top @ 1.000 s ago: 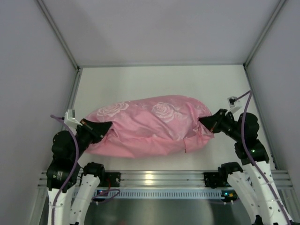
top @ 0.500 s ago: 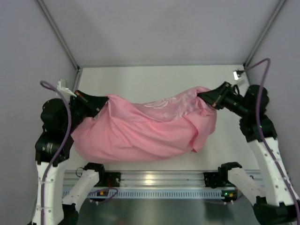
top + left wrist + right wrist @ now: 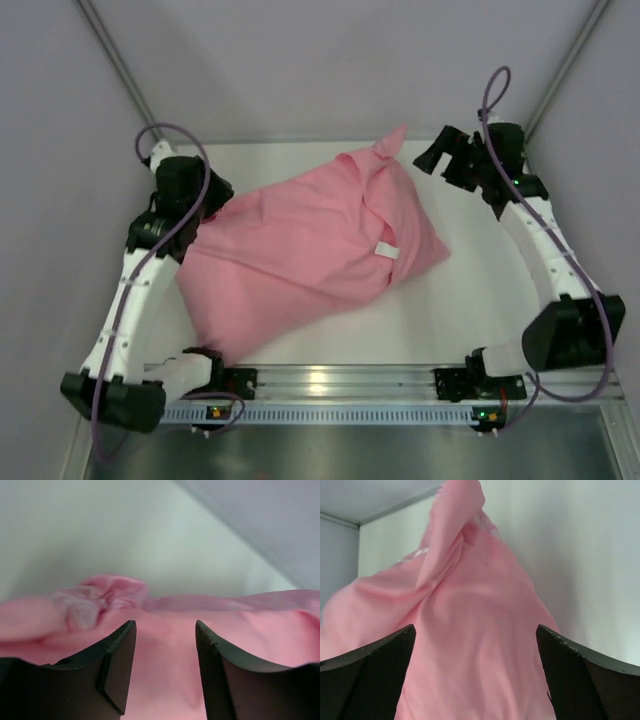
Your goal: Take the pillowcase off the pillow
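Starting from my near edge, the stuffed pink cloth pillowcase (image 3: 300, 250) is lying slantwise on the white table (image 3: 480, 300), running from 7 o'clock toward 1 o'clock. The pillow is not showing, so I am judging it to be wrapped inside. My left gripper (image 3: 165, 630) is hanging just beside the bundle's 10 o'clock edge, fingers apart and gripping nothing. Farther out, my right gripper (image 3: 475, 635) is gaping wide at 1 o'clock, near the raised cloth peak. I am sitting between grasps; next I am needing to find the open end and pinch cloth alone.
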Available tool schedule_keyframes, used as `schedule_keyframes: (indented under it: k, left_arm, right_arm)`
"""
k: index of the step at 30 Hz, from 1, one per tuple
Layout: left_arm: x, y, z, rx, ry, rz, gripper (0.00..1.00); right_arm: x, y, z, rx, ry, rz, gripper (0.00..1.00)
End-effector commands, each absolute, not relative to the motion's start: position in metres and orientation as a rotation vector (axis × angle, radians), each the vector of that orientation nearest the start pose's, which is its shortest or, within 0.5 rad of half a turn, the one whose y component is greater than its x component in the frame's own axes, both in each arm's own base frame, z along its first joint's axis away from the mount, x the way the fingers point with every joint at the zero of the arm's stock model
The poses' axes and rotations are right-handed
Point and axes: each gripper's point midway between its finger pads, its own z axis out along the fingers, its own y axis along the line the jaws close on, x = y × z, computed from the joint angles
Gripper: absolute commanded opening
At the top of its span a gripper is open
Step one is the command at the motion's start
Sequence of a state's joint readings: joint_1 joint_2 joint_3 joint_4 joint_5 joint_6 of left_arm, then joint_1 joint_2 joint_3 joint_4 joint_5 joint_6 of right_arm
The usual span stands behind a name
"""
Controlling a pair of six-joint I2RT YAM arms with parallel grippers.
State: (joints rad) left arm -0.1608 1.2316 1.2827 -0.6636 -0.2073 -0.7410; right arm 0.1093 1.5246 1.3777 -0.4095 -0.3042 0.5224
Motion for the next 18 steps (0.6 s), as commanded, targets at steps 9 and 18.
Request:
schedule_keyframes:
  k: [9,18]
  left_arm:
    - [0.281,-0.077,0.356,-0.540,1.829,-0.616,0.58]
    - [0.247,-0.164,0.255,-0.408,2.103,-0.790,0.53]
  right_arm:
    - [0.323,0.174,0.308,-0.212,1.920,0.731,1.00]
    - [0.334,0.245,0.238,-0.417,2.106,0.548,0.97]
